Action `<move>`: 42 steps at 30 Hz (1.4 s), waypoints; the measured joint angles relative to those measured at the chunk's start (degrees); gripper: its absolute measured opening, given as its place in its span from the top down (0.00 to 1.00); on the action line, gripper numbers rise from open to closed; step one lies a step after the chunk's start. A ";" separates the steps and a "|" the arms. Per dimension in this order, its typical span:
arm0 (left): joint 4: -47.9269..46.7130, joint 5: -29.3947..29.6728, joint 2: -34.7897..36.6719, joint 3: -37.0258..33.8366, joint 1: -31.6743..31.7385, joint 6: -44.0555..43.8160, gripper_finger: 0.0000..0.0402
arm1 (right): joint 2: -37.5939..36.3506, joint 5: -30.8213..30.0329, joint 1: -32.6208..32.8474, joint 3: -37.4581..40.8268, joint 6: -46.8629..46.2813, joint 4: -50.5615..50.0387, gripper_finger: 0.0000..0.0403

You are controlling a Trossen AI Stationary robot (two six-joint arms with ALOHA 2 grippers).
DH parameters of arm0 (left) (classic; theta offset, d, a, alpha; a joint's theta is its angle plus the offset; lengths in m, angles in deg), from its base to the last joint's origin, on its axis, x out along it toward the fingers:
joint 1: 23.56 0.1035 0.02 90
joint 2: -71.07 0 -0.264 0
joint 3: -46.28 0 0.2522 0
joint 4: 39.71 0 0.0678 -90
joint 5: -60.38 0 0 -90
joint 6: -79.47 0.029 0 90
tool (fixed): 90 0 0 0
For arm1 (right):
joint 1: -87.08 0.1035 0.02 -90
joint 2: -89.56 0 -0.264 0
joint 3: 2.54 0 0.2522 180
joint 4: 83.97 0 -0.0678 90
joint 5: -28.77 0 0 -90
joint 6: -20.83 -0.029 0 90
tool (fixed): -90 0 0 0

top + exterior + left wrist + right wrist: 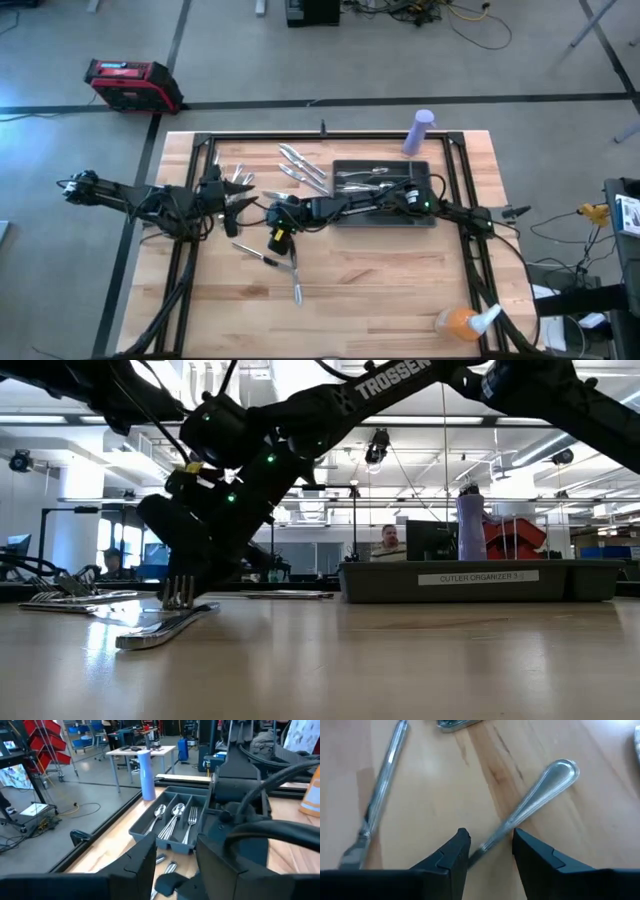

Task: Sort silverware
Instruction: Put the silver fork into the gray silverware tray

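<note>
Because your right gripper (487,847) has reached across the pale wooden table (380,290) to the loose pieces near its middle, its fingers now straddle the slim handle of a shiny silver metal utensil (530,805), most likely a fork, lying flat on the wood. The fingers are parted with the handle between them, not yet pinched, so you would judge this as the moment just before closing. In the low view the tines (178,592) show by the fingertips, with the piece resting on the table.

Beside it lies a second silver utensil (382,785), close enough that a wide approach could nudge it. Further silverware sits in two loose groups: a cluster of forks (232,178) near the left arm, and several knives (300,165) between that cluster and the tray.

Your left gripper (240,200) waits near the fork cluster, fingers apart and holding nothing. The dark grey compartmented tray (432,215) already holds spoons and forks (175,817), and the right arm lies over it, so a lift must clear its wall. A lavender cylindrical bottle (419,132) stands behind the tray, and an orange spray bottle (462,321) lies well apart at the near edge.
</note>
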 joint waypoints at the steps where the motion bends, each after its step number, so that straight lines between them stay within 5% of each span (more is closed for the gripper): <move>1: 0.00 0.01 -0.12 0.00 0.00 -0.12 0.70 | 0.41 -0.23 0.20 -0.33 0.24 -0.64 0.69; 13: 0.11 -0.24 -1.79 0.02 -0.02 -0.19 0.71 | 0.60 -6.33 2.84 -1.01 8.56 -5.81 0.98; 25: -3.85 -0.89 -2.12 0.09 -0.06 -2.51 0.71 | -7.43 -6.36 2.64 0.58 13.04 -17.08 1.00; 32: -6.79 -11.42 -2.81 0.09 -0.04 -2.03 0.71 | -8.58 -5.37 2.00 1.16 13.70 -17.73 1.00; 42: -10.37 -18.71 -4.27 0.00 -0.10 -1.26 0.71 | -13.04 -4.12 1.97 1.16 15.18 -22.69 1.00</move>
